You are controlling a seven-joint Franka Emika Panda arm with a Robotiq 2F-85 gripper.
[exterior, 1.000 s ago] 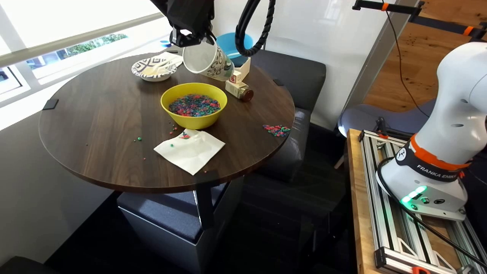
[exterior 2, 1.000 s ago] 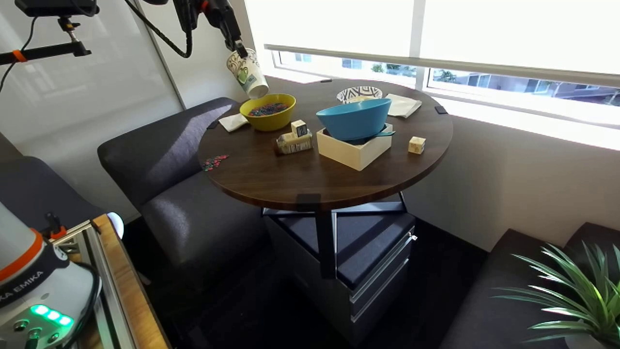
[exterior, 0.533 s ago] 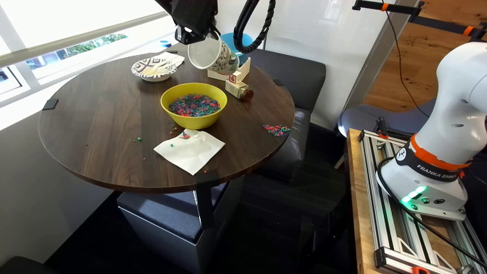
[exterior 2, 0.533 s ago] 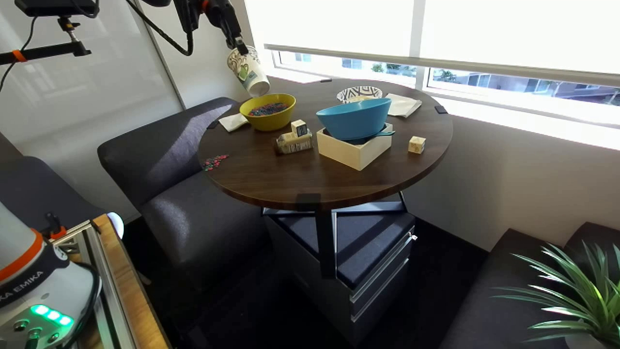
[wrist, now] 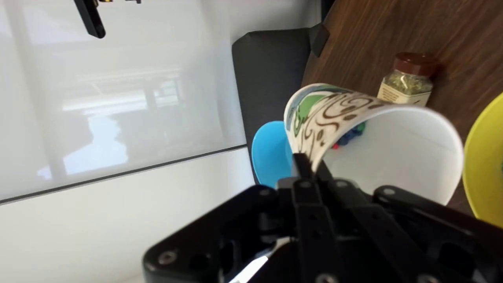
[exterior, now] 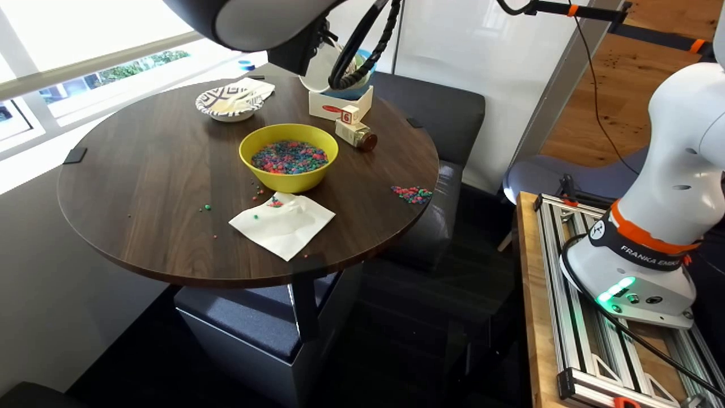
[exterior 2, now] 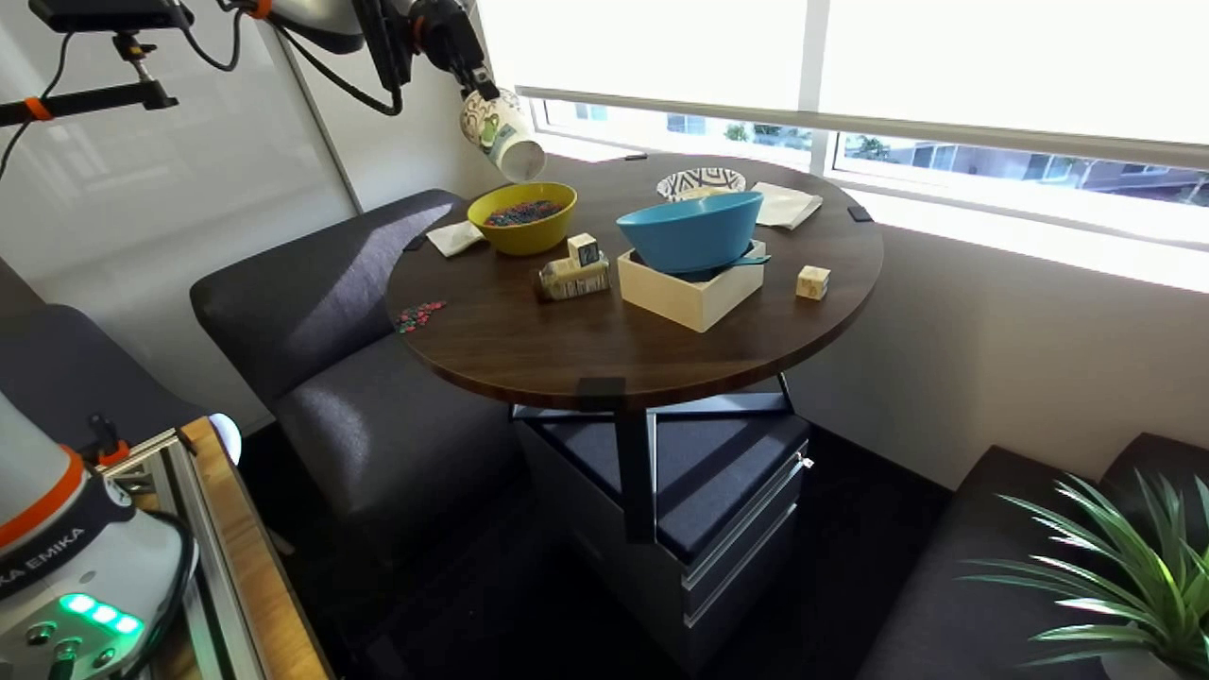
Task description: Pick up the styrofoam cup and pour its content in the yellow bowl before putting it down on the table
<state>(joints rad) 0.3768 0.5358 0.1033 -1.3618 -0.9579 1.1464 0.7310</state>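
Observation:
The styrofoam cup (exterior 2: 503, 135) hangs in the air, strongly tilted, near the yellow bowl (exterior 2: 522, 241). In an exterior view its open mouth (exterior: 317, 69) faces the camera, partly covered by the arm's cable. My gripper (wrist: 313, 167) is shut on the cup's rim, one finger inside and one outside. In the wrist view a few blue, green and red pieces lie deep inside the cup. The yellow bowl (exterior: 289, 181) stands upright on the table (exterior: 153, 187) and holds many multicoloured pieces. Its edge also shows in the wrist view (wrist: 481, 177), right of the cup.
A blue bowl (exterior 2: 694, 231) sits tilted on a wooden box (exterior 2: 699, 307). A lying jar (exterior: 357, 135) carries a letter cube (exterior: 350, 115); another cube (exterior 2: 812, 282) is nearby. A patterned dish (exterior: 229, 115), a napkin (exterior: 283, 226) and spilled pieces (exterior: 412, 194) lie on the table.
My gripper and the cup have moved right and slightly up in both exterior views, and the cup is tilted further. A white arm link has come into view. The bowl has not moved.

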